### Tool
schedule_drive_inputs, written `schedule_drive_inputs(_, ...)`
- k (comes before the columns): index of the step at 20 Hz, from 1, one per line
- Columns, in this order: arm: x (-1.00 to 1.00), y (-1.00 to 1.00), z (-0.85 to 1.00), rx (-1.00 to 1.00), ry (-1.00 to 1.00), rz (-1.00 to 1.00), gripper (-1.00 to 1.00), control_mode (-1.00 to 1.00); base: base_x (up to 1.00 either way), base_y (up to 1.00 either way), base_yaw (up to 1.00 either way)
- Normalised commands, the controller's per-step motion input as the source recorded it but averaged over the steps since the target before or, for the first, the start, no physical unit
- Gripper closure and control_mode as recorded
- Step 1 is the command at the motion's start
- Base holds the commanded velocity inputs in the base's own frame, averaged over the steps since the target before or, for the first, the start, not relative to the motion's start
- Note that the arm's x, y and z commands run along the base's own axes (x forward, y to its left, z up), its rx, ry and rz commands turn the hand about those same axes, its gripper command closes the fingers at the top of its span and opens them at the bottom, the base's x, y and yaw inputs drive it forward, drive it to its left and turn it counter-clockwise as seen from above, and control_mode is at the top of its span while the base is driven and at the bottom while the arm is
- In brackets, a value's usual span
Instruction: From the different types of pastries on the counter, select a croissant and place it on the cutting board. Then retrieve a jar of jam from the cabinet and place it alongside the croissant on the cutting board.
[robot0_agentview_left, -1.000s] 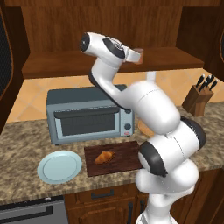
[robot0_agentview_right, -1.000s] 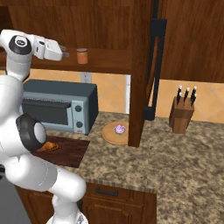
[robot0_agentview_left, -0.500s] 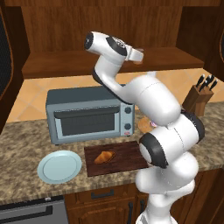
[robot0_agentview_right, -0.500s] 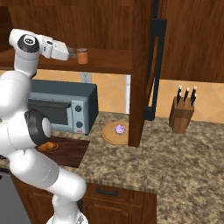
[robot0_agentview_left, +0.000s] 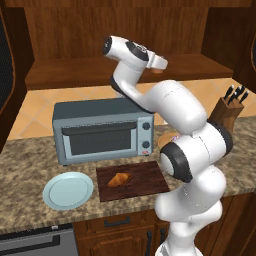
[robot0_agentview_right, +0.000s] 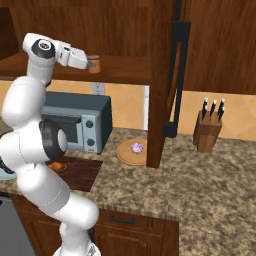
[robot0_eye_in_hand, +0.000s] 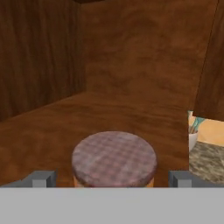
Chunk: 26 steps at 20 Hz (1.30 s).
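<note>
A golden croissant (robot0_agentview_left: 119, 179) lies on the dark wooden cutting board (robot0_agentview_left: 145, 184) in front of the toaster oven; the croissant (robot0_agentview_right: 57, 166) also peeks out behind my arm. The jam jar (robot0_agentview_right: 94, 65), orange with a checked cloth lid (robot0_eye_in_hand: 113, 158), stands on the open cabinet's shelf (robot0_eye_in_hand: 52, 127). My gripper (robot0_agentview_right: 89, 62) is raised to shelf height and open, right at the jar. In the hand view its fingertips (robot0_eye_in_hand: 41, 178) stand on either side of the jar, apart from it. In the left base view the hand (robot0_agentview_left: 156, 62) covers most of the jar.
A grey toaster oven (robot0_agentview_left: 102, 130) stands below the shelf, with a pale blue plate (robot0_agentview_left: 67, 190) left of the board. A round wooden plate with a pastry (robot0_agentview_right: 133, 149), the open cabinet door (robot0_agentview_right: 172, 80) and a knife block (robot0_agentview_right: 207, 131) lie to the right.
My hand has reached further along the shelf, up to the jar, its jaws still wide. Croissant and board have not moved.
</note>
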Motion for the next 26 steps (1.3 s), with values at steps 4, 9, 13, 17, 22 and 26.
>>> schedule_drive_inputs(4,0.2,-0.26,-0.12,0.0,0.04,-0.03,-1.0,-1.0,0.0,0.0,0.0)
schedule_drive_inputs(9,0.26,-0.15,-0.16,0.0,0.04,-0.02,1.0,-1.0,0.0,0.0,0.0)
schedule_drive_inputs(13,-0.19,-0.03,-0.19,-0.01,0.06,0.0,1.0,-1.0,0.0,0.0,0.0)
schedule_drive_inputs(17,-0.53,-0.33,0.21,0.1,-0.05,0.18,1.0,-1.0,0.0,0.0,0.0)
schedule_drive_inputs(22,-0.9,-0.29,0.47,0.1,-0.14,0.18,1.0,-1.0,0.0,0.0,0.0)
schedule_drive_inputs(26,-1.0,-0.2,0.07,0.02,-0.34,0.41,1.0,-1.0,0.0,0.0,0.0)
